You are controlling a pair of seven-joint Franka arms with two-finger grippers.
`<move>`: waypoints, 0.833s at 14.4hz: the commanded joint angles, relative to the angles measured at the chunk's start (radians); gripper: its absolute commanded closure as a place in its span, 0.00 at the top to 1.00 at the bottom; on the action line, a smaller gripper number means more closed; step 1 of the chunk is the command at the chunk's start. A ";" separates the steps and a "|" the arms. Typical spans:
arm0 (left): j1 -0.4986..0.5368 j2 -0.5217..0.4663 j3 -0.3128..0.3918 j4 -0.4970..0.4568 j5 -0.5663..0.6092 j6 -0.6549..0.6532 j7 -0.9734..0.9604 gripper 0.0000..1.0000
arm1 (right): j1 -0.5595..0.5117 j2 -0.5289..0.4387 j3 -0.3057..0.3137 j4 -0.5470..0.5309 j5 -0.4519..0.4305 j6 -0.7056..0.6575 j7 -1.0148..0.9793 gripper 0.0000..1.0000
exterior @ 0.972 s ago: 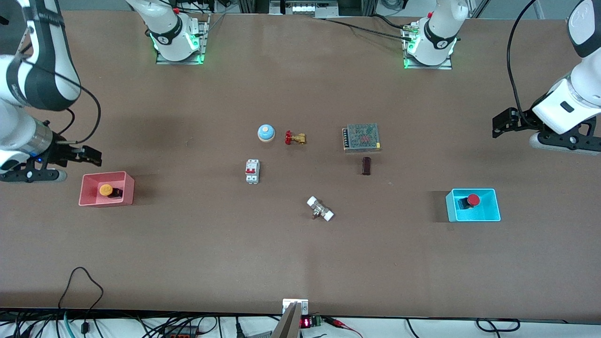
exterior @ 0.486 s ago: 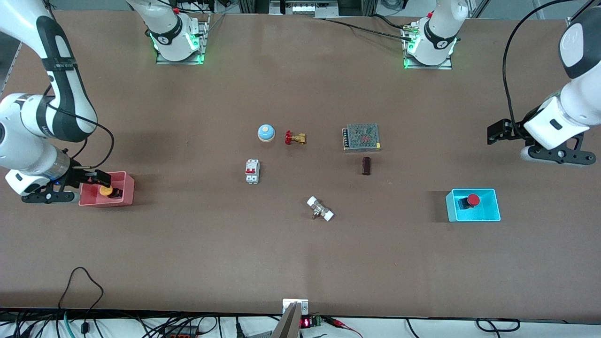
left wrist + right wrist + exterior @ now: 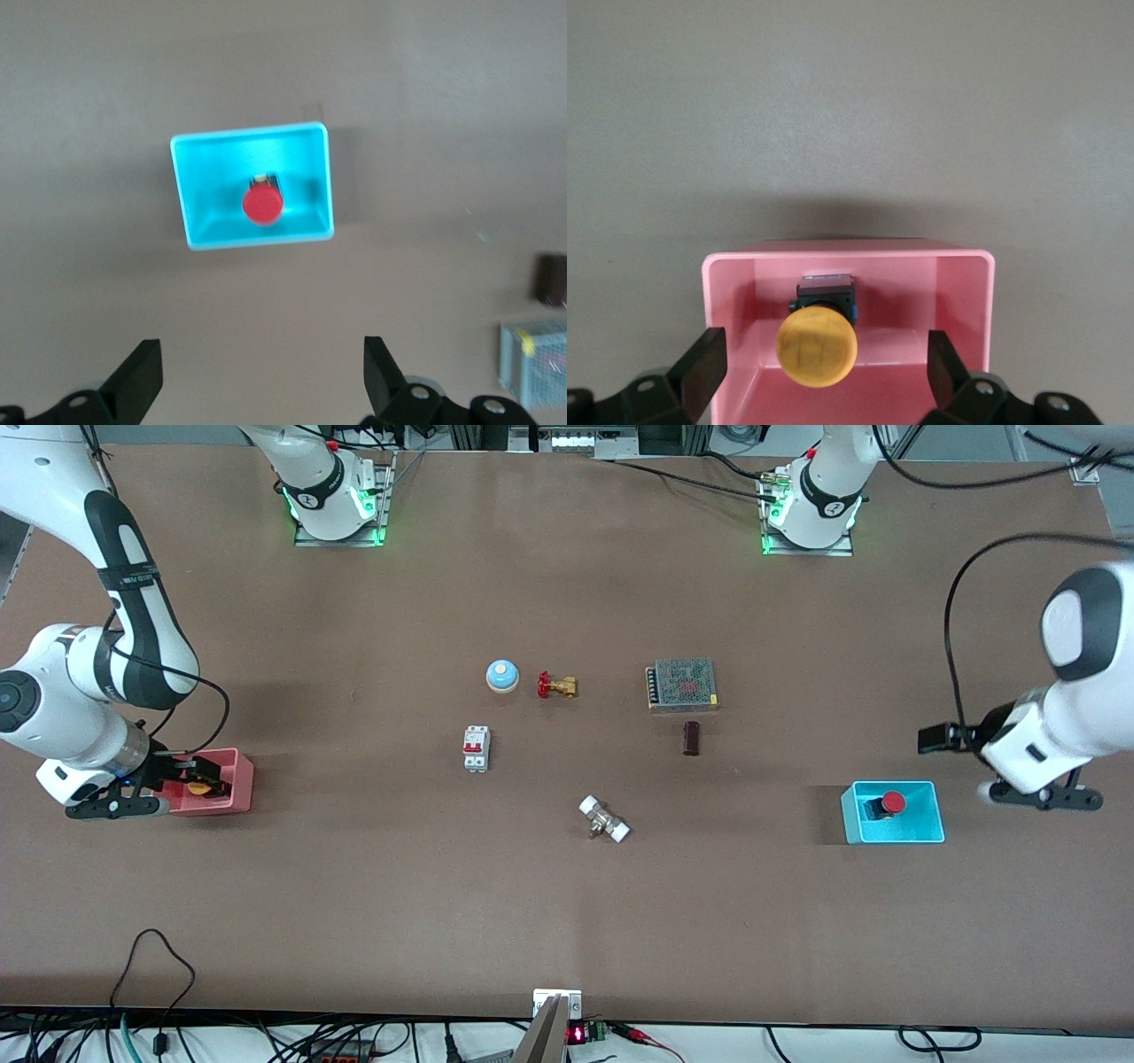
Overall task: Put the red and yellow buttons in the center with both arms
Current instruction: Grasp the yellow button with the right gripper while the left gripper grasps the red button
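Note:
The yellow button (image 3: 200,786) sits in the pink tray (image 3: 232,795) at the right arm's end of the table. My right gripper (image 3: 190,771) is open and low over that tray. In the right wrist view its fingers (image 3: 702,365) stand on either side of the yellow cap (image 3: 816,347), not touching it. The red button (image 3: 890,803) sits in the cyan tray (image 3: 921,831) at the left arm's end. My left gripper (image 3: 941,737) is open and empty, up in the air beside that tray. The left wrist view shows the red button (image 3: 263,204) in the cyan tray (image 3: 252,133), well clear of the fingers (image 3: 142,376).
In the middle of the brown table stand a blue bell (image 3: 502,676), a brass valve (image 3: 556,685), a white circuit breaker (image 3: 477,748), a meshed power supply (image 3: 682,684), a dark small block (image 3: 692,738) and a white-capped fitting (image 3: 605,819).
My right gripper has come down over the pink tray to the yellow button. My left arm has swung lower toward the cyan tray. Both buttons have stayed in their trays.

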 commanded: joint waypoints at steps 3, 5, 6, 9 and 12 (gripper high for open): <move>0.017 0.147 0.001 0.017 0.002 0.161 0.005 1.00 | -0.009 0.032 0.006 0.003 -0.013 0.040 -0.011 1.00; 0.022 0.164 0.001 -0.044 0.002 0.278 0.005 1.00 | -0.009 0.047 0.006 -0.002 -0.013 0.063 -0.011 1.00; 0.023 0.169 0.000 -0.090 0.002 0.356 0.005 1.00 | -0.011 0.053 0.006 -0.005 -0.013 0.077 -0.011 1.00; 0.025 0.173 0.000 -0.219 0.002 0.557 0.008 1.00 | -0.015 0.062 0.004 -0.005 -0.014 0.078 -0.011 1.00; 0.025 0.175 0.000 -0.286 0.002 0.657 0.010 1.00 | -0.017 0.067 0.004 -0.005 -0.014 0.079 -0.013 0.91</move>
